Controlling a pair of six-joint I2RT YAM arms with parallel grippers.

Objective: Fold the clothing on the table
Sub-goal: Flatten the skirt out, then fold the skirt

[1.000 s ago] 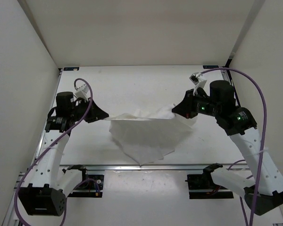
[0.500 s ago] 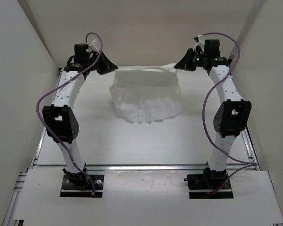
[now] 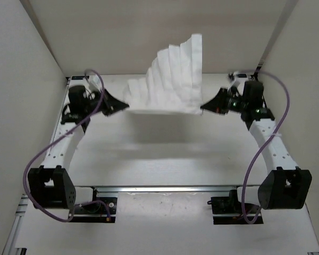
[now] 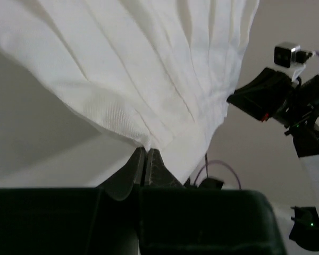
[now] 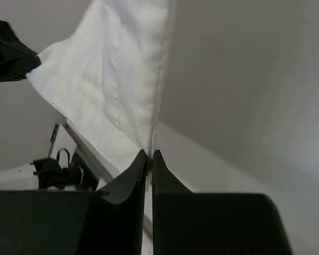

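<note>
The clothing is a white pleated garment held in the air between both arms, its free part flung up toward the back wall. My left gripper is shut on its left corner, and in the left wrist view the cloth fans out from the pinching left gripper. My right gripper is shut on the right corner. In the right wrist view the fabric rises from the closed right gripper. The table lies below, with the garment's shadow on it.
White walls enclose the table on the left, right and back. An aluminium rail runs along the near edge, with both arm bases in front of it. Purple cables loop off both arms.
Both arms have pulled back and down from the far wall with the garment's corners. The hanging cloth has swung upward and backward and now billows above the held edge.
</note>
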